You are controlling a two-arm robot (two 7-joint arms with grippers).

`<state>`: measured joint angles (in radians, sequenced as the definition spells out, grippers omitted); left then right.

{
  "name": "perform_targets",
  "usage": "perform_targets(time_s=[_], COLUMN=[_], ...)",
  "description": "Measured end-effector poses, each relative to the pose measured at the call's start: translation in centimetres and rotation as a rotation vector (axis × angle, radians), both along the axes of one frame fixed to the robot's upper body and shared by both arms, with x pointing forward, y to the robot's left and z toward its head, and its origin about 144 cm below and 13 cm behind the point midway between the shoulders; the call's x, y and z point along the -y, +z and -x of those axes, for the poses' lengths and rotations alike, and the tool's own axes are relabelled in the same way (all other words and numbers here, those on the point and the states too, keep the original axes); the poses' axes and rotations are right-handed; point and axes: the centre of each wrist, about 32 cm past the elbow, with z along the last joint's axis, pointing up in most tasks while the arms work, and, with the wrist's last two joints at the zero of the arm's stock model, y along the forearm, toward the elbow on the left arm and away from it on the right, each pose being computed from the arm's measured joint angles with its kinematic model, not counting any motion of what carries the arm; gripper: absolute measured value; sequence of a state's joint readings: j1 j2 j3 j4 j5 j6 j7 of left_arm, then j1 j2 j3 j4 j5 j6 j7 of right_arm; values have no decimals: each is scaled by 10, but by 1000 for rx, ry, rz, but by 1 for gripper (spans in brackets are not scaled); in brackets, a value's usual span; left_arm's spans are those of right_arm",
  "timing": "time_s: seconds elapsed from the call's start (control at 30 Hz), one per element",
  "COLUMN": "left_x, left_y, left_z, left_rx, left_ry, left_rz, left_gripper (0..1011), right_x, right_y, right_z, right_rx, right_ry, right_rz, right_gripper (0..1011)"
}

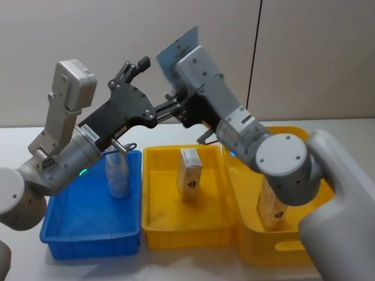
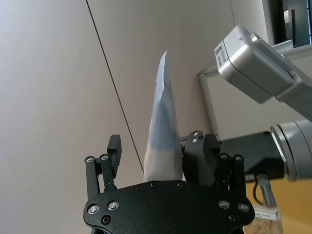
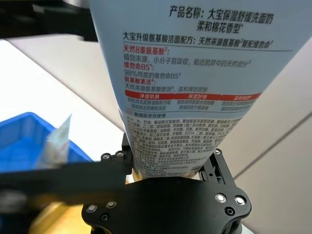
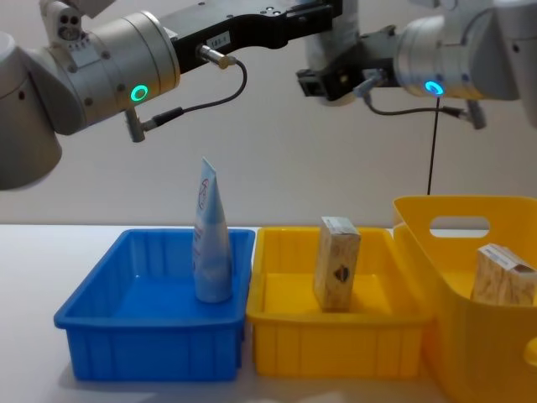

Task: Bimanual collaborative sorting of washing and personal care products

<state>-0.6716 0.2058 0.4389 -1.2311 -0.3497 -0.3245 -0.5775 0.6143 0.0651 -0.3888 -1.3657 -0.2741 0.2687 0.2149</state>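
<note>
standing largest at the right end of the row: tall yellow handled bin (image 1: 302,247), with a beige carton (image 4: 502,277) leaning inside it. next along, low yellow tray (image 1: 159,231) in the middle, holding a second beige carton (image 1: 190,173) upright, white top and dark emblem showing. just beside that, on the left, blue tray (image 1: 86,235), with a pale-blue squeeze tube (image 4: 211,243) standing on its cap near the tray's right wall, crimped end up. all three containers on a white table (image 1: 15,185), touching or nearly touching side by side.

raised above the trays, both arms meeting high over the middle. right gripper (image 3: 168,168) clenched on the cap end of a second squeeze tube (image 1: 176,52), printed text and a red band facing the right wrist camera, crimped end pointing up against the grey wall (image 1: 308,42). left gripper (image 2: 163,156) reaching in from the other side, fingers (image 2: 114,148) spread either side of that same tube's lower body, one side close against it, the other standing apart with a clear gap; released, not closed on it. held tube well above the bins, roughly over the middle yellow tray in the head view.
</note>
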Motion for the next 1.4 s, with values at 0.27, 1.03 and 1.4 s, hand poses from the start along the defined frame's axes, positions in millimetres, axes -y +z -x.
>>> perform_targets(time_s=[0.27, 1.03, 1.4], left_x=[0, 0, 0], left_y=[0, 0, 0], left_z=[0, 0, 0], left_rx=[0, 0, 0], left_ry=[0, 0, 0], left_rz=[0, 1, 0], left_gripper=[1001, 1001, 1001], right_x=[24, 83, 92], right_y=[7, 46, 55], right_z=[-7, -30, -41], right_rx=[3, -179, -360], right_ry=[-85, -308, -350], right_rz=[-7, 51, 111], right_gripper=[607, 605, 605])
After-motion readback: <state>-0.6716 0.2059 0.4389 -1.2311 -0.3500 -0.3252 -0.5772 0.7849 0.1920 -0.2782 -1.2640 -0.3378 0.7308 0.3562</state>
